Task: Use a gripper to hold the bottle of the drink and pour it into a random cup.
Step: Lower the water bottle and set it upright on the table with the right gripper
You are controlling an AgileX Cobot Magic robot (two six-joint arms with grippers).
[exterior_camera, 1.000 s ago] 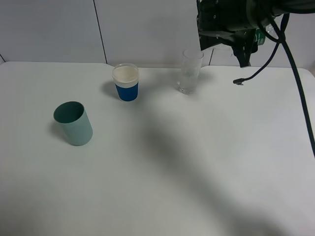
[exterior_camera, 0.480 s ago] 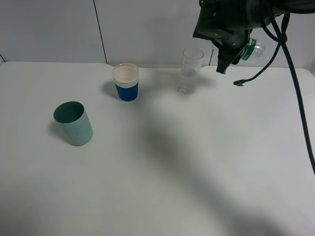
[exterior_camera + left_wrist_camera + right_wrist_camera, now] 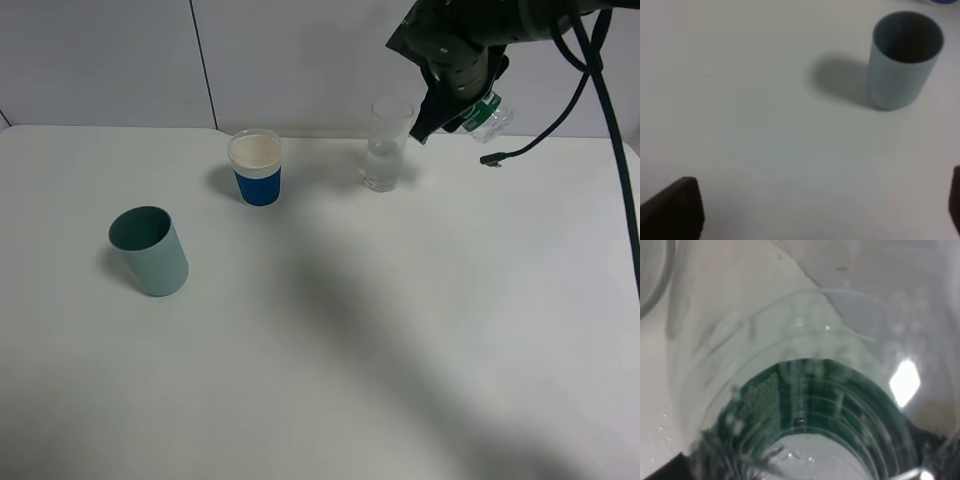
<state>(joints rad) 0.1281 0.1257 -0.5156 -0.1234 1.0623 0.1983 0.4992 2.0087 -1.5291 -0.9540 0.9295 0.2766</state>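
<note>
Green-labelled bottle (image 3: 488,108) half hidden behind right jaws clenched on it; left jaws spread, edges only visible.

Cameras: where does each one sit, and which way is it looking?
Exterior high: sits high off the arms and looks down on the white table, teal cup, paper cup and clear cup. The right gripper holds the tilted bottle.
Left wrist: sits on the left arm and looks down at the teal cup. The left gripper shows only dark fingertips, far apart.
Right wrist: sits on the right arm, very close along the bottle.
Shared: exterior high and left wrist both see the teal cup. Exterior high and right wrist both see the bottle.
</note>
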